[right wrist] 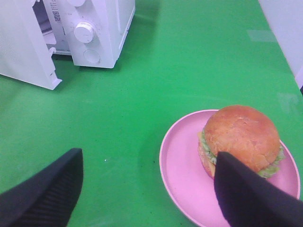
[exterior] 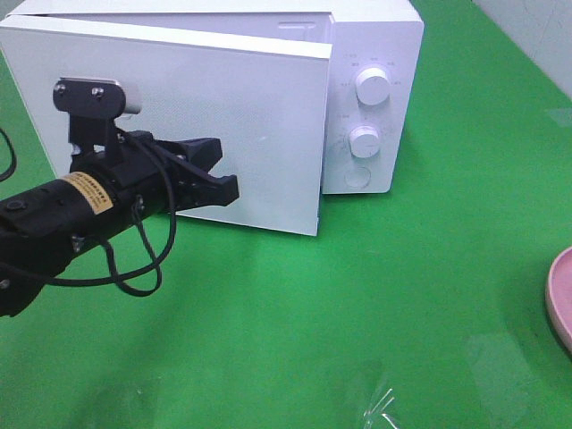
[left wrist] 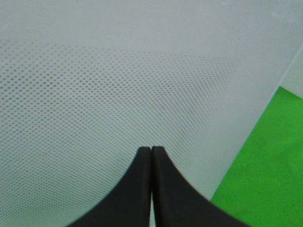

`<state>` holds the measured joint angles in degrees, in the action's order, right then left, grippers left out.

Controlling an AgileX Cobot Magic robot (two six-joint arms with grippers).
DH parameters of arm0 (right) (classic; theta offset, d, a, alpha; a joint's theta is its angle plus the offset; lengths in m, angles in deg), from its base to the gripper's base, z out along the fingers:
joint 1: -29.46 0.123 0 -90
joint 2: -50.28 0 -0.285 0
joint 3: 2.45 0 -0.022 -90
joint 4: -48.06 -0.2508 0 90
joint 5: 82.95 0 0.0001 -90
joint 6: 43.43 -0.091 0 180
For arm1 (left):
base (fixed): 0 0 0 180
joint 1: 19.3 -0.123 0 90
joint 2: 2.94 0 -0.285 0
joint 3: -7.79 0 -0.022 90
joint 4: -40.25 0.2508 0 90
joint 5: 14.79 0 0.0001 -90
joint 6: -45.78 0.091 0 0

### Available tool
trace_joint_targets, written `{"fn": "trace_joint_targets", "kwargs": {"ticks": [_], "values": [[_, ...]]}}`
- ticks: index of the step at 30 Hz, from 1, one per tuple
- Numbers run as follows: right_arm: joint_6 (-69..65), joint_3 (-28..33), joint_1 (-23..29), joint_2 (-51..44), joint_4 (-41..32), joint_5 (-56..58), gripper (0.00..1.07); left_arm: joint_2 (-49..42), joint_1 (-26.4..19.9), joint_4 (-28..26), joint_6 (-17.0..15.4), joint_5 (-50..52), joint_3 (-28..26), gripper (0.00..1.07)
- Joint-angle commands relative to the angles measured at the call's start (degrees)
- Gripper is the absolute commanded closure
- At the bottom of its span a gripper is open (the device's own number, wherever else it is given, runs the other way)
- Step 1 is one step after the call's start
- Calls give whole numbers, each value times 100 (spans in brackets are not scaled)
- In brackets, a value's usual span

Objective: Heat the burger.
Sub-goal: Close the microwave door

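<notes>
The burger (right wrist: 241,135), with a golden-brown bun and green lettuce at its edge, sits on a pink plate (right wrist: 180,165). My right gripper (right wrist: 147,155) is open just short of the plate, and one black finger (right wrist: 251,194) overlaps the burger's near edge. In the high view only the plate's rim (exterior: 561,299) shows at the right edge; the burger and right gripper are out of that view. My left gripper (exterior: 223,170) is shut on nothing, its tips (left wrist: 151,150) against or just short of the face of the white microwave door (exterior: 223,125), which stands partly open.
The white microwave (exterior: 371,89) has two knobs and a round button on its right panel. Green cloth (exterior: 357,313) covers the table between microwave and plate. The left arm's black cable (exterior: 143,268) loops down near the cloth.
</notes>
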<state>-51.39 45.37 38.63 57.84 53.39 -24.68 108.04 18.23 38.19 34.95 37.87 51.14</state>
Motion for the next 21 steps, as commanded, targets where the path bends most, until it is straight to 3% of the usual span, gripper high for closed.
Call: {"fn": "trace_joint_targets", "kwargs": {"ticks": [1,12,21], "values": [[86,34,-46,-155,-11,-63,34,126,143,-315,327,-241,-453,107],[86,34,-46,-155,-11,-63,34,619,138,-498,418,-647,-1467,107],[86,34,-46,-155,-11,-63,34,1049,132,-745,670,-854,-2212,107]]}}
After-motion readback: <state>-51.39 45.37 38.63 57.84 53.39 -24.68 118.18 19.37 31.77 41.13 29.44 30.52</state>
